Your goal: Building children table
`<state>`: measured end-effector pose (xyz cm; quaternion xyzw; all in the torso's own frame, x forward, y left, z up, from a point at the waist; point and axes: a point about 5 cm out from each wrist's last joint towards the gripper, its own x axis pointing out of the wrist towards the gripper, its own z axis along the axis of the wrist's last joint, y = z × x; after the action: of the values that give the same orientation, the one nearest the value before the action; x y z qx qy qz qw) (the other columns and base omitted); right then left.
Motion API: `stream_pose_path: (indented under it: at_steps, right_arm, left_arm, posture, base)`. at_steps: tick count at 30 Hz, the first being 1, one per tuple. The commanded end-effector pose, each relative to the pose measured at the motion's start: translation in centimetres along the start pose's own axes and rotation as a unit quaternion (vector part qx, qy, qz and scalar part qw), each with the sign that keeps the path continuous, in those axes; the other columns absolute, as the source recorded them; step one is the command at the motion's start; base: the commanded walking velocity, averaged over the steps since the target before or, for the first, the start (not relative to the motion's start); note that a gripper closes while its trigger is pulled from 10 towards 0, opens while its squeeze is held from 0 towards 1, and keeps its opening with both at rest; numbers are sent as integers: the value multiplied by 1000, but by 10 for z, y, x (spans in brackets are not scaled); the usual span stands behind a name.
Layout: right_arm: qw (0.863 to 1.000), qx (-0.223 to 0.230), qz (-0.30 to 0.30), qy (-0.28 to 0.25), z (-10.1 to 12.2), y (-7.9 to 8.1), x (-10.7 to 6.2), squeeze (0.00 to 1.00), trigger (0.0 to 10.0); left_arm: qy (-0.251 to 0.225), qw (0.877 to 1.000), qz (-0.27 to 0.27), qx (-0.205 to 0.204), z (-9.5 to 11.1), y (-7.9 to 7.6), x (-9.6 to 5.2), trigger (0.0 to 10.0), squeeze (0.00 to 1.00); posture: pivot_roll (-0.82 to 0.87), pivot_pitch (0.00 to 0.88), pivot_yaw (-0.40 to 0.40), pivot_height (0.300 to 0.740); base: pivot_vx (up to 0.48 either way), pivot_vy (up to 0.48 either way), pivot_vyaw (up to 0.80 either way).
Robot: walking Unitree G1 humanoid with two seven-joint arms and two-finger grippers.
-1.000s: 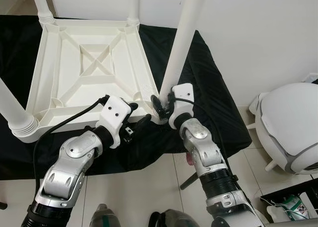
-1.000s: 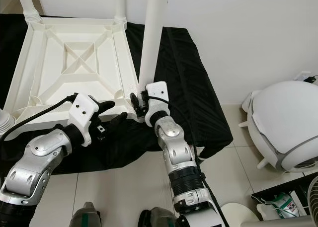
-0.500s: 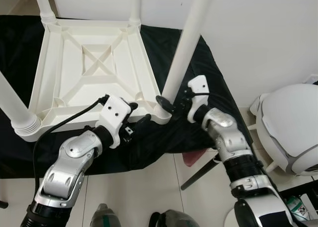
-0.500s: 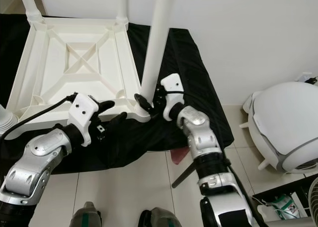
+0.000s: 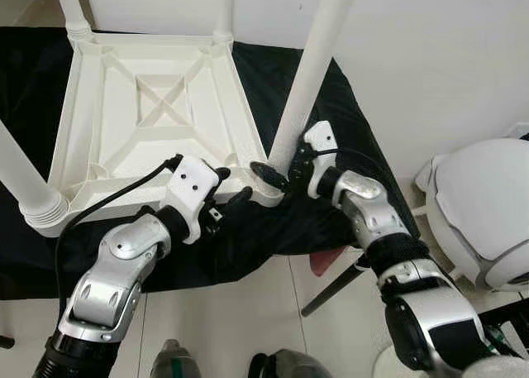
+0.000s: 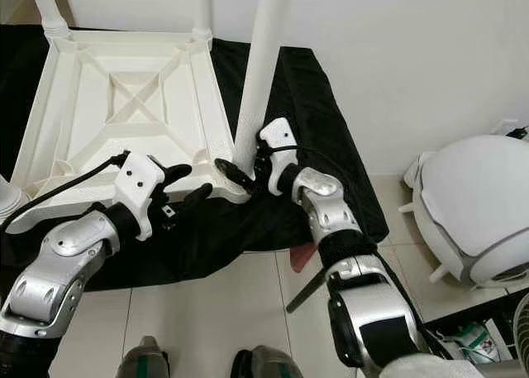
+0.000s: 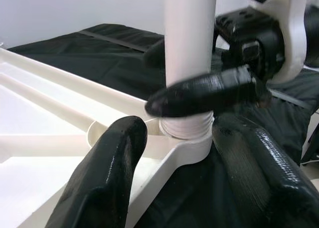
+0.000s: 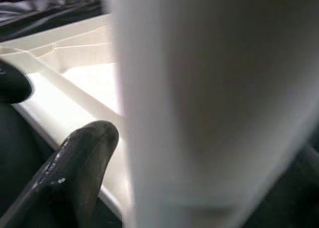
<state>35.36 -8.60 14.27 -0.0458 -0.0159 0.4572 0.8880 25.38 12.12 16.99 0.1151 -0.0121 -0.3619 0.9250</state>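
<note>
A white children's table lies upside down on a black cloth. A white leg stands in the threaded socket at the corner nearest me. My right gripper is open around the base of this leg, one black finger lying across its front just above the thread. My left gripper is open at the same corner, and its fingers point towards the socket from below the table's near edge.
Three more legs stand on other corners. A rounded white shell sits on the tiled floor to the right. A reddish item and a dark rod show below the cloth's edge. A white wall stands behind.
My right gripper, half a second ago off to the right of the leg, has swung back a little and is open round its base. The left arm and the table have stayed put.
</note>
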Motion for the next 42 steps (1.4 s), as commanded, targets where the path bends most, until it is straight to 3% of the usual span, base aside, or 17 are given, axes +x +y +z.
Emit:
stream_pose_path:
  at_steps: [1, 2, 3, 4, 6, 7, 8, 20, 29, 30, 33, 34, 35, 42]
  right_arm:
    - [1000, 1, 19, 11, -4, 3, 3, 0, 10000]
    - [1000, 1, 19, 11, -4, 3, 3, 0, 10000]
    - [1000, 4, 23, 14, -6, 4, 5, 0, 8863]
    - [999, 1, 25, 24, -10, 7, 7, 0, 4039]
    - [999, 1, 27, 27, -12, 8, 7, 0, 4039]
    - [999, -1, 27, 31, -14, 8, 8, 0, 1098]
    - [999, -2, 26, 33, -14, 8, 8, 0, 0]
    - [1000, 19, 1, 13, -17, -4, -2, 0, 0]
    - [999, 28, -44, -9, -16, -9, -7, 0, 0]
    - [998, 29, -52, -12, -16, -9, -8, 0, 1137]
    - [997, 32, -62, -14, -17, -9, -8, 0, 1137]
    - [997, 32, -65, -13, -17, -9, -9, 0, 3647]
    - [996, 37, -74, -16, -18, -9, -9, 0, 10000]
    - [990, 51, -120, -51, -14, 2, -5, 0, 10000]
  left_arm:
    - [0, 1000, -8, -1, 1, -1, 1, 10000, 0]
    - [0, 1000, -8, -1, 1, -1, 1, 10000, 0]
    - [1, 1000, -8, -1, 1, 0, 1, 10000, 0]
    - [0, 1000, -8, 0, 1, -1, 1, 10000, 0]
    - [0, 1000, -8, 0, 1, -1, 0, 10000, 0]
    - [1, 1000, -9, 0, 1, -1, 0, 10000, 0]
    - [1, 1000, -9, 0, 1, -1, 0, 10000, 0]
    - [8, 999, -39, -12, -5, -17, -1, 10000, 0]
    - [19, 999, -32, -15, -12, -19, 1, 10000, 0]
    - [21, 999, -31, -16, -13, -19, 0, 10000, 0]
    - [23, 999, -31, -17, -15, -19, 0, 10000, 0]
    - [24, 999, -30, -18, -15, -19, 0, 10000, 0]
    - [26, 999, -25, -19, -17, -19, 1, 10000, 0]
    - [35, 999, 8, -27, -25, -21, 6, 10000, 0]
  posture:
    - [77, 0, -88, 740]
    - [77, 0, -88, 740]
    - [84, 0, -88, 740]
    - [84, 0, -88, 740]
    - [84, 0, -88, 740]
    - [88, 0, -89, 740]
    - [88, 0, -89, 740]
    - [88, 0, -111, 740]
    - [84, 0, -112, 740]
    - [78, 0, -109, 740]
    - [78, 0, -109, 740]
    - [79, 0, -110, 740]
    - [79, 0, -112, 740]
    - [70, 0, -118, 740]
  base:
    - [0, 0, 0]
    - [0, 0, 0]
    - [0, 0, 0]
    - [0, 0, 0]
    - [0, 0, 0]
    - [0, 0, 0]
    - [0, 0, 0]
    - [0, 0, 0]
    - [0, 0, 0]
    - [0, 0, 0]
    - [0, 0, 0]
    - [0, 0, 0]
    - [0, 0, 0]
    - [0, 0, 0]
